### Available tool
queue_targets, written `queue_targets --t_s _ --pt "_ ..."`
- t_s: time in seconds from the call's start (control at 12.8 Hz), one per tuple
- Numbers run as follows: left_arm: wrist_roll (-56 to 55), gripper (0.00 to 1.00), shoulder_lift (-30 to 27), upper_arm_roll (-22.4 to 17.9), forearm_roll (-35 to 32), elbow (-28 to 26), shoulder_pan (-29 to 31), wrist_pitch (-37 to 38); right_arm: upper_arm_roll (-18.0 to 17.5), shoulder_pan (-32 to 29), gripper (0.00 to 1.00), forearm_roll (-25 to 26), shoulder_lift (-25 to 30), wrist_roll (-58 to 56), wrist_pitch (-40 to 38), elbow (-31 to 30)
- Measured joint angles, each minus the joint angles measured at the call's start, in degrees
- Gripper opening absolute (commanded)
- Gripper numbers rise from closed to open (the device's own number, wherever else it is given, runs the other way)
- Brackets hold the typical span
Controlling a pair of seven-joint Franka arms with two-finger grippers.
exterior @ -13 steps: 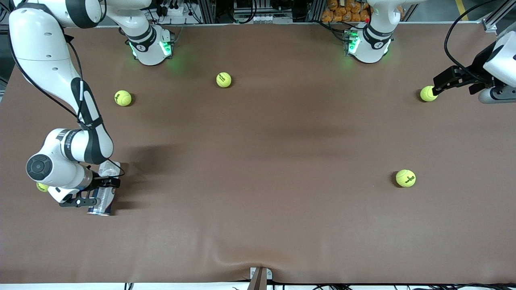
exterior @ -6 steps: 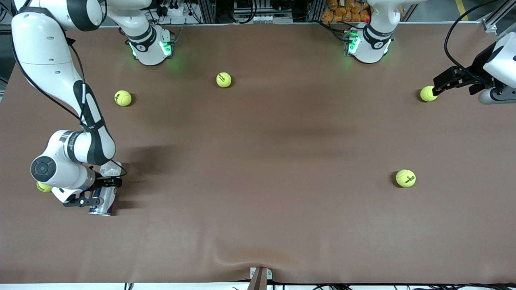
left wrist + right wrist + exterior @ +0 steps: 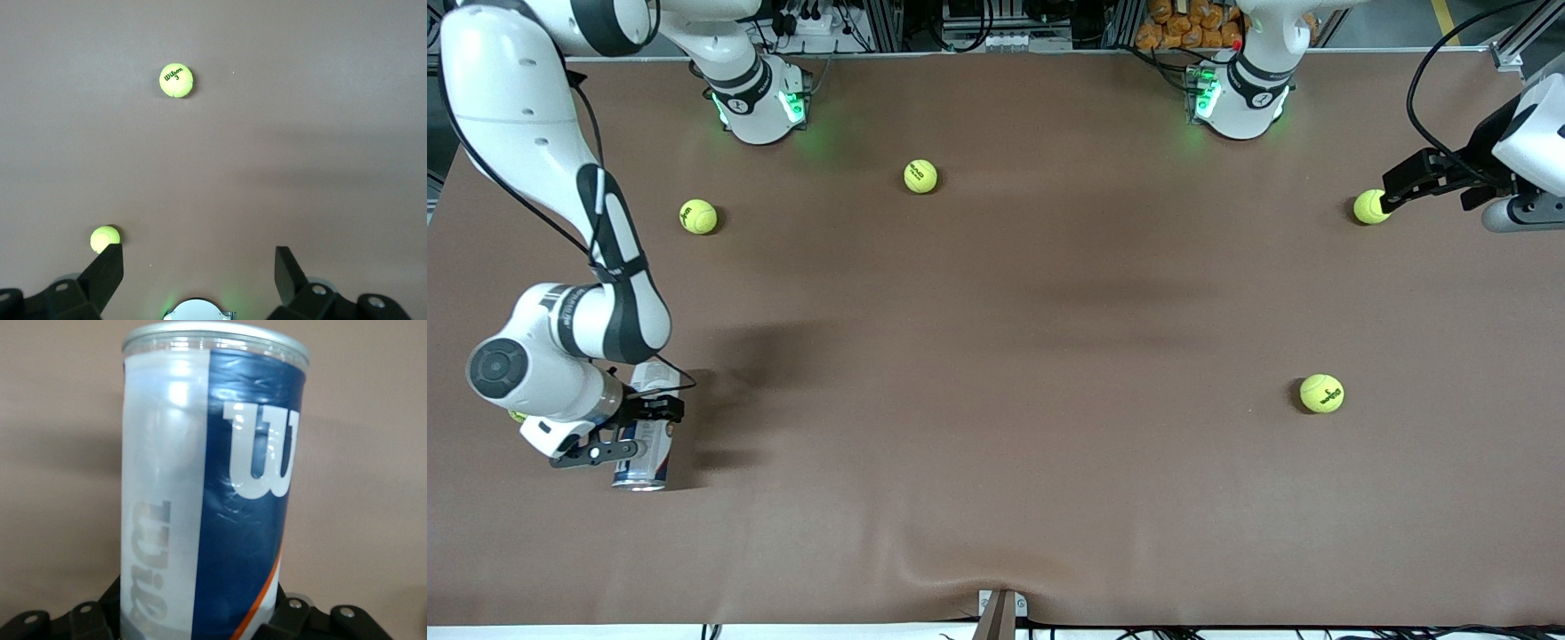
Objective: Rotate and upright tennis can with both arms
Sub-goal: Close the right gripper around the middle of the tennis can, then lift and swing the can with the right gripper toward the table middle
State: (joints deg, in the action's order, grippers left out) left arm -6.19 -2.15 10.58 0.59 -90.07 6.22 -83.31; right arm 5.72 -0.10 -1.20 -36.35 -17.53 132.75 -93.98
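The tennis can (image 3: 643, 449) has a white and dark-blue label and a silver rim that points toward the front camera. It is near the right arm's end of the table. My right gripper (image 3: 633, 430) is shut on the can's middle, one finger on each side. In the right wrist view the can (image 3: 213, 473) fills the picture and stands up from between the jaws of the right gripper (image 3: 200, 617). My left gripper (image 3: 1392, 195) is open and empty, high over the table at the left arm's end, and waits. It also shows in the left wrist view (image 3: 198, 265).
Tennis balls lie on the brown table: one (image 3: 1369, 206) partly hidden by the left gripper's tip, one (image 3: 1321, 393) nearer the front camera, two (image 3: 920, 176) (image 3: 698, 216) near the bases. Another (image 3: 516, 415) is mostly hidden under the right arm. The left wrist view shows two balls (image 3: 177, 80) (image 3: 105, 239).
My right arm has shifted toward its end of the table and carried the can with it, a little nearer the front camera. The left arm has not moved.
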Motion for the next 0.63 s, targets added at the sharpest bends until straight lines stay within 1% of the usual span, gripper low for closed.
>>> queue_targets --t_s 0.16,0.39,0.47,0.63 --pt "0.0 1.00 0.2 0.0 0.0 0.0 0.0 -0.1 -3.6 0.2 0.78 0.0 2.9 -5.3 -0.8 0.3" --pt "0.0 1.00 0.3 0.0 0.0 0.0 0.0 -0.1 -10.3 2.6 0.92 -0.1 3.8 -19.6 -0.9 1.5" --pt "0.0 1.00 0.3 0.0 0.0 0.0 0.0 -0.2 -11.7 5.0 0.92 -0.1 3.7 -22.5 -0.9 1.6" --pt "0.0 1.00 0.3 0.1 0.0 0.0 0.0 -0.2 -12.5 12.6 0.93 -0.1 3.3 -24.4 -0.8 1.8"
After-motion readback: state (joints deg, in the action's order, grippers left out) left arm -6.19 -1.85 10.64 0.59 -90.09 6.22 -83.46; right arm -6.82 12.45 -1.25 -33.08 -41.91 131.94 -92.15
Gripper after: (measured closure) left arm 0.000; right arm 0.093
